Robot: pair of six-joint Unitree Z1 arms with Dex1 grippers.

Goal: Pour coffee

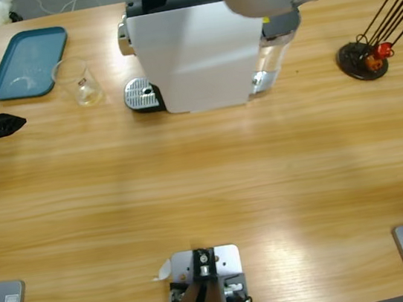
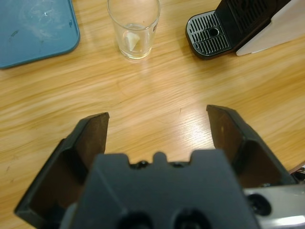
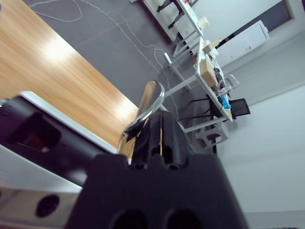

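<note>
Left wrist view has the left gripper [image 2: 157, 126] spread wide facing the clear glass tumbler [image 2: 133, 27], seemingly for grasping, while the right gripper [image 3: 161, 125] pinches the white boxy coffee machine's [image 1: 191, 51] chrome lever [image 3: 148, 109].

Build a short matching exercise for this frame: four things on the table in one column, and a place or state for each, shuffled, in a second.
Things:
1. glass
2. blue tray
3. left hand
4. drip grate

Places or states:
A. at the foot of the white coffee machine
B. open, holding nothing
C. far left corner of the table
D. between the tray and the machine

Pairs: 1-D, 2-C, 3-B, 4-A
</note>
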